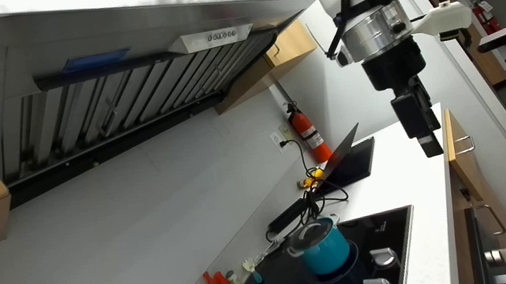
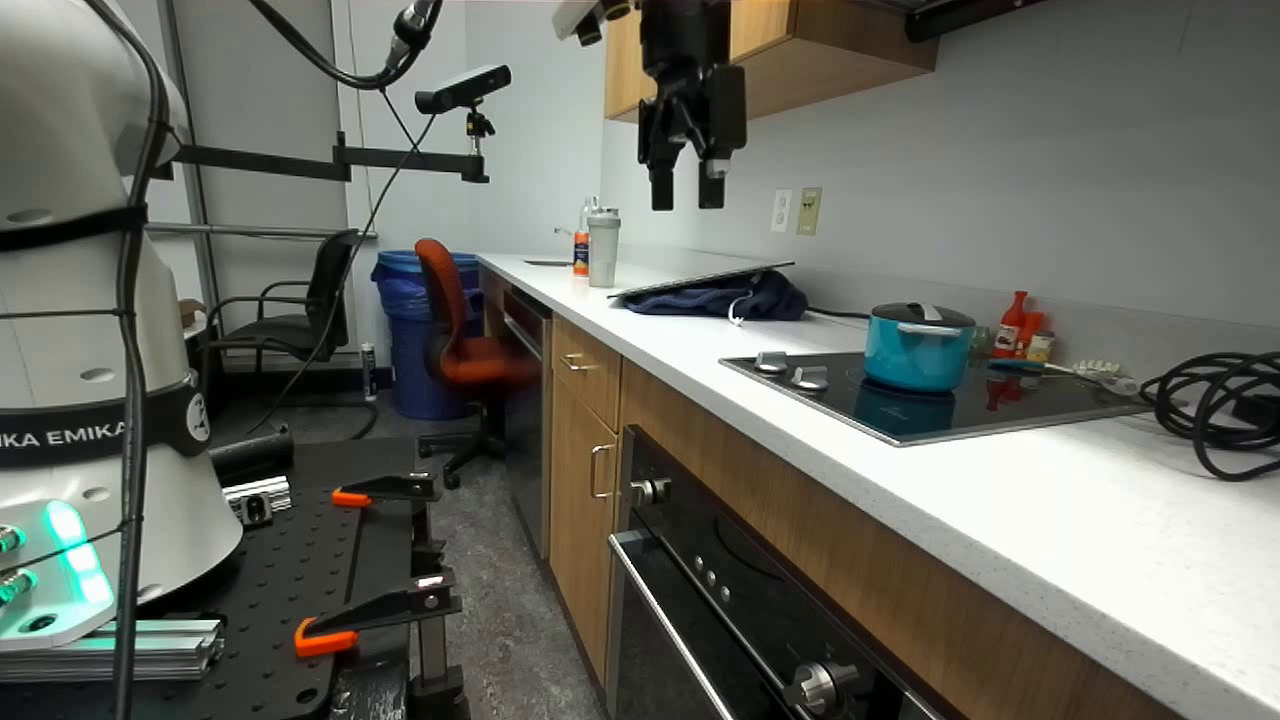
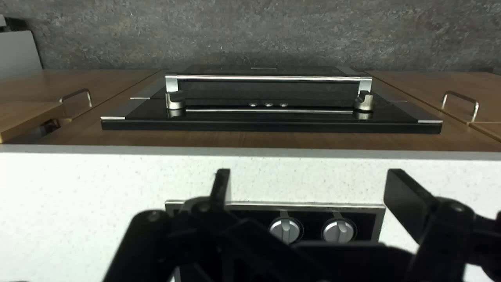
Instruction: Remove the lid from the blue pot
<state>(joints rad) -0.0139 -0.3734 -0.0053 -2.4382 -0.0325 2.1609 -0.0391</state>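
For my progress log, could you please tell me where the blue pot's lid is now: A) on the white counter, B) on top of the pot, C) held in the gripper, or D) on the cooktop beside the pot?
B: in both exterior views the dark lid sits on the blue pot, while the gripper hangs open, apart from it.

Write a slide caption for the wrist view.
Robotiq gripper, open, holding nothing, seen against a speckled white countertop, two silver cooktop knobs and, beyond, a built-in oven.

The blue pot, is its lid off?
No, in both exterior views the dark lid sits on top of the blue pot.
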